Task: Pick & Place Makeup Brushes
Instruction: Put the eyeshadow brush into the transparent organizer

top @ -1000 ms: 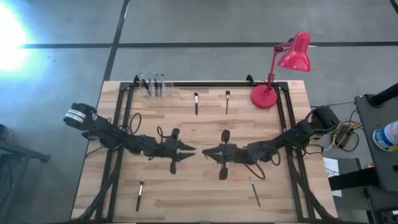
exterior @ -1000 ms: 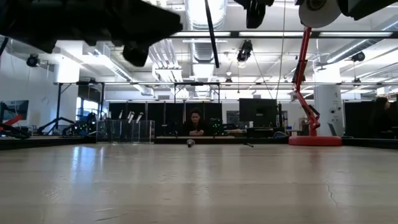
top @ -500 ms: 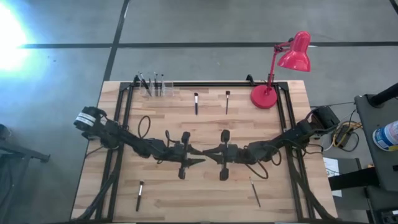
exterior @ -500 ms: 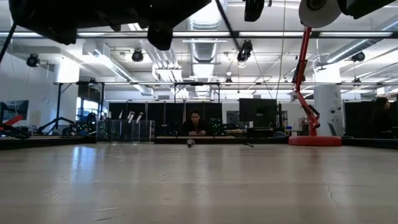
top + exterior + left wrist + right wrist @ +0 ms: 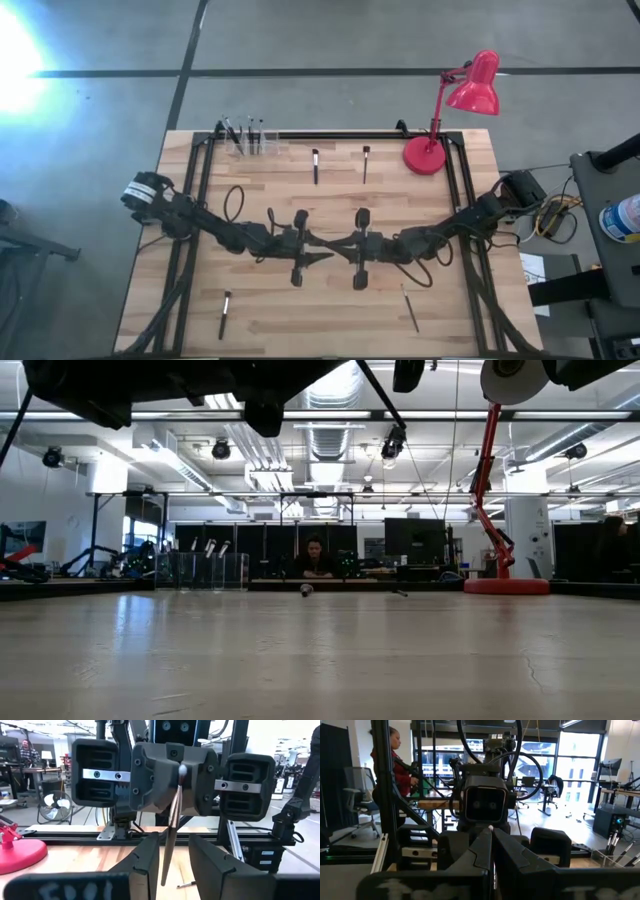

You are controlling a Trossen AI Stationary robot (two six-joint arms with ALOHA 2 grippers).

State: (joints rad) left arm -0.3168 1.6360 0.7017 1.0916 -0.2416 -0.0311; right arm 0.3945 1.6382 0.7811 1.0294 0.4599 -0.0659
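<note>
My two grippers meet tip to tip above the middle of the table. My right gripper [image 5: 336,244] [image 5: 491,831] is shut on a thin brown makeup brush [image 5: 171,825], which hangs down from it. My left gripper [image 5: 322,247] [image 5: 174,837] faces it, open, one finger on either side of the brush's lower half. Two more brushes [image 5: 315,165] [image 5: 366,162] lie flat near the far edge. One [image 5: 225,313] lies at the near left and another [image 5: 410,307] at the near right. My right gripper pinches the brush near its upper end [image 5: 179,782] between its two shut fingers, which come level from the table's right. The pale end [image 5: 490,827] pokes out just above the fingers. The brush hangs tilted, clear of the table. Whether my left gripper's fingers [image 5: 150,855] touch the brush I cannot tell.
A clear holder [image 5: 250,138] with several brushes upright in it stands at the far left. A red desk lamp [image 5: 455,105] stands on its base [image 5: 425,155] at the far right. A black frame [image 5: 330,134] runs along the table's sides. A person [image 5: 315,557] sits beyond the far edge.
My left gripper has moved toward the table's right, up to my right gripper, and then kept still. My right gripper has stayed in place with the brush.
</note>
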